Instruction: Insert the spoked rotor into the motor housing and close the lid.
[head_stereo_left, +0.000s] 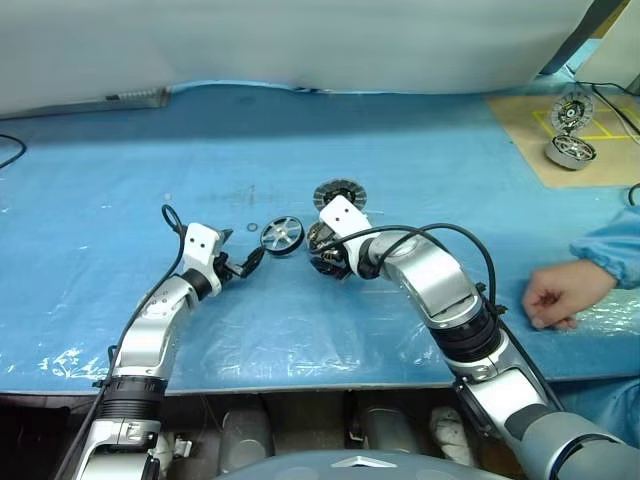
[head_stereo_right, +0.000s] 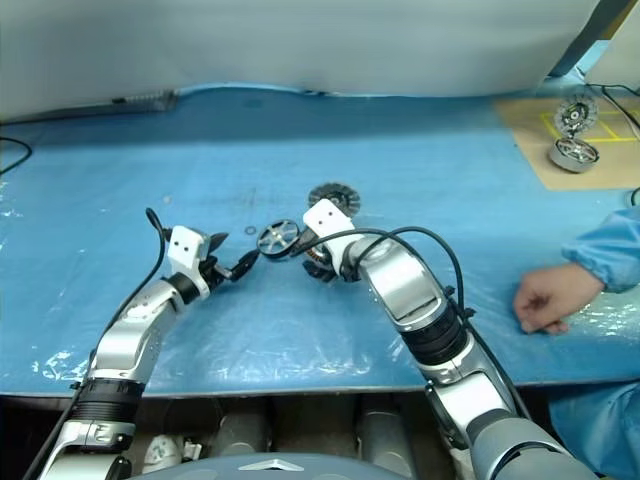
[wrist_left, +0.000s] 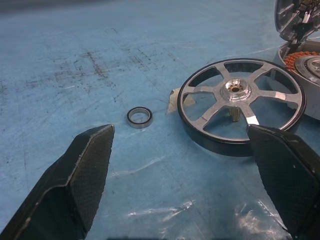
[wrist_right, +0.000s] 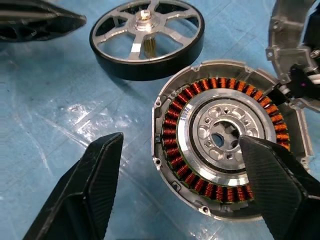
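We see the spoked rotor (head_stereo_left: 282, 235) lying flat on the blue-covered desk (head_stereo_left: 120, 160), near its middle, free of any grip. Our left gripper (wrist_left: 180, 185) sits just beside it, jaws spread wide and empty; a small bearing ring (wrist_left: 139, 117) lies close by on the desk. The motor housing (wrist_right: 227, 137) rests just beside the rotor, copper windings up, unlidded. Our right gripper (wrist_right: 187, 187) hovers over it, jaws open, holding nothing. The lid (head_stereo_left: 339, 192) lies just behind the housing, toward the far edge. A person's hand (head_stereo_left: 556, 292) rests near the right edge.
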